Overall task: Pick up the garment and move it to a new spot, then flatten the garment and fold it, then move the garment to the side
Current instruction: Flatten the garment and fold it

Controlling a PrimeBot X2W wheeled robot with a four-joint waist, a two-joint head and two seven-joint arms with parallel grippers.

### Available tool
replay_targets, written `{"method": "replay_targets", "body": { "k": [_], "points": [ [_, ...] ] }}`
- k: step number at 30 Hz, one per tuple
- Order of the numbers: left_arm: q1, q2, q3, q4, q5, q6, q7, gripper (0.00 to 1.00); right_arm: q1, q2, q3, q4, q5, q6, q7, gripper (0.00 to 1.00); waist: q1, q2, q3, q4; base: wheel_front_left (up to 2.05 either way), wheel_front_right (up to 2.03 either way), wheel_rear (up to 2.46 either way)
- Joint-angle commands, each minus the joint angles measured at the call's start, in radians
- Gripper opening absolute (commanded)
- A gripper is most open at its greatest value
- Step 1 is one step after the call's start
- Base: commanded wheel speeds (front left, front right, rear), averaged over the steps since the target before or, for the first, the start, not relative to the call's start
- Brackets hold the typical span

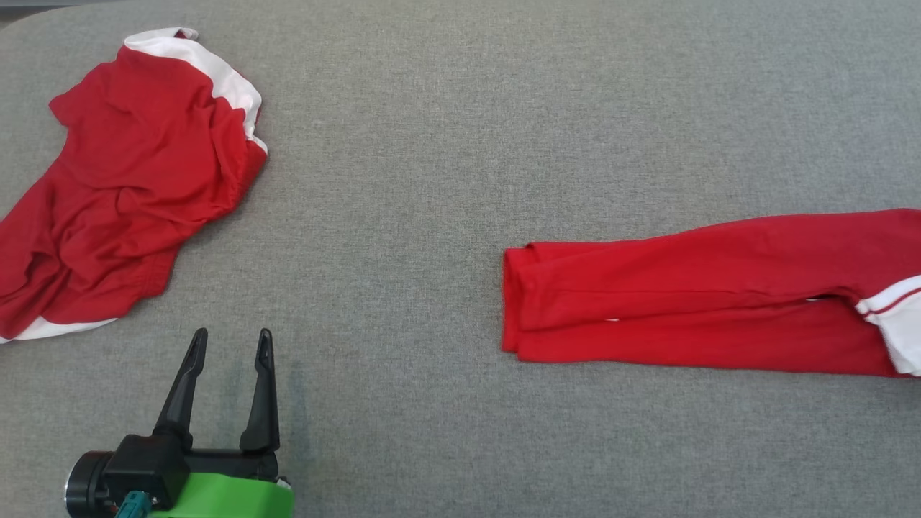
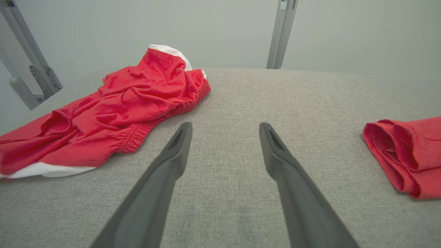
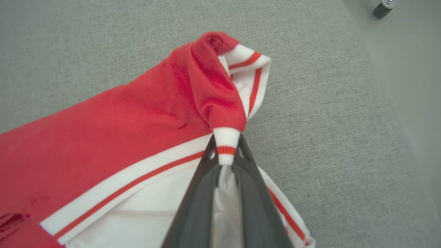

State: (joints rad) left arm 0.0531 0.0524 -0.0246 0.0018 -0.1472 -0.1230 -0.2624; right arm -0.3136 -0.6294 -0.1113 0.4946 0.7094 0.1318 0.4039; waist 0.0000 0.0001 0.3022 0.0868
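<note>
No legible text, labels, brands, numbers or signs, none on the garment (image 3: 120, 137)

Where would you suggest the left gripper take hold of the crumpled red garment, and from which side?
Grip the gathered elastic edge of the crumpled red garment, coming from the left gripper side: that thick hem faces its open fingers with bare grey surface between.

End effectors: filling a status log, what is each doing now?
Left end effector: open, empty.
Right end effector: closed on the white trim of the folded red garment.
</note>
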Motion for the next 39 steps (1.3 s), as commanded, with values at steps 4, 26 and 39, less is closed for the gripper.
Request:
{"method": "replay_targets", "body": {
  "k": [4, 26, 39],
  "points": [
    [-0.012, 0.006, 0.016, -0.008, 0.004, -0.004, -0.003, 1.00, 0.036, -0.059, -0.115, -0.040, -0.018, -0.002, 0.061, 0.00, 0.0000, -0.0001, 0.015, -0.012, 0.00, 0.00, 0.00],
    [-0.034, 0.007, -0.042, 0.028, 0.006, -0.009, -0.003, 1.00, 0.025, 0.557, 0.265, -0.516, -0.140, -0.001, 0.063, 0.00, 0.0000, -0.0001, 0.012, -0.095, 0.00, 0.00, 0.00],
    [-0.006, 0.004, -0.057, 0.057, -0.009, -0.009, -0.003, 1.00, 0.009, 0.578, 0.361, -0.357, -0.133, -0.001, -0.059, 0.00, 0.0000, -0.0001, -0.009, -0.049, 0.00, 0.00, 0.00]
  ]
}}
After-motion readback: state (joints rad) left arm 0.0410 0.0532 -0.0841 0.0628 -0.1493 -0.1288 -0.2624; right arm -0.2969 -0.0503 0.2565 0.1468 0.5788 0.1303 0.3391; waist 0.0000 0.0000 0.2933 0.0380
